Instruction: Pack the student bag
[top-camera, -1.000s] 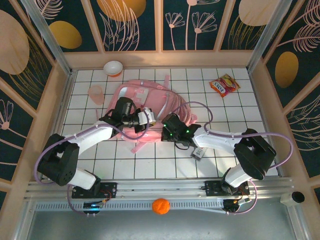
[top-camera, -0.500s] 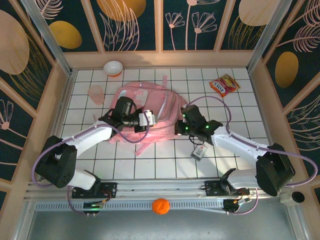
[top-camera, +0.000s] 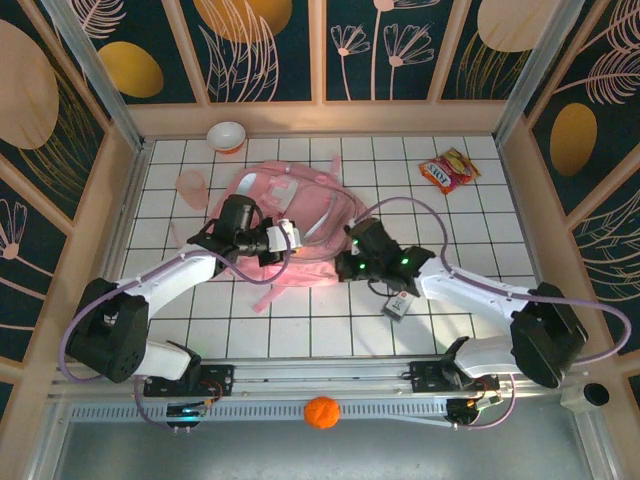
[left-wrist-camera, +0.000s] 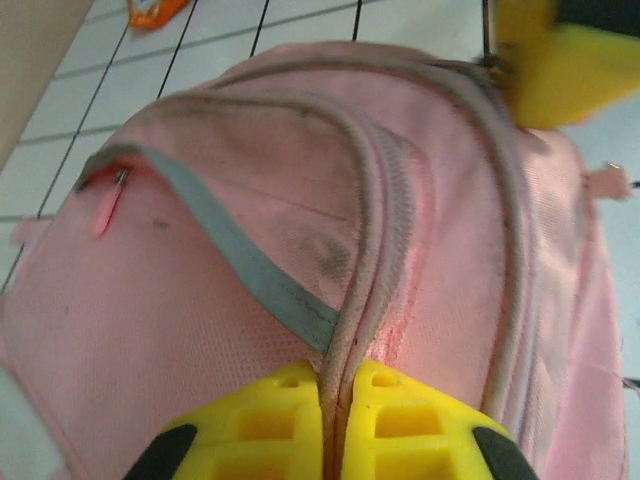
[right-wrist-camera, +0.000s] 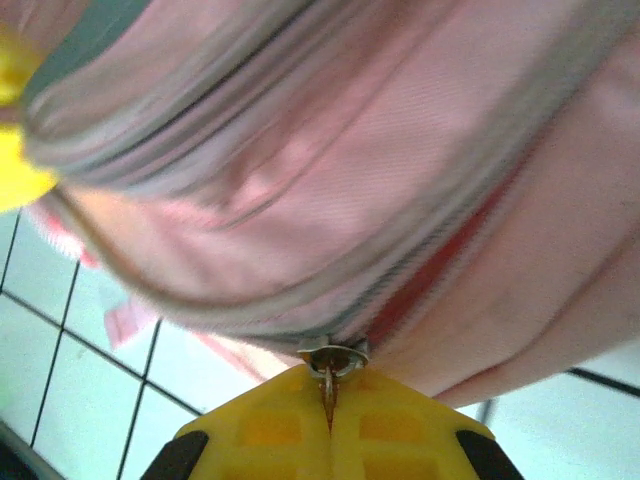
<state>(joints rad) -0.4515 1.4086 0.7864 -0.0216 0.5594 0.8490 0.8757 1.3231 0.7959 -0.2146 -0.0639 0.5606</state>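
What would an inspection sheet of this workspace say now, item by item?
Surface: white tiled table, no spill seen.
Job's things: student bag lies mid-table between the two arms.
Clutter: pink cup, bowl and snack packet on the far side; small grey object by the right arm; orange ball on the front rail.
Grippers: left gripper pinches a bag seam; right gripper is shut on the zipper pull.
Cables: purple cable loops over the tiles beside the bag.
Surroundings: flower-patterned wall panels on three sides.
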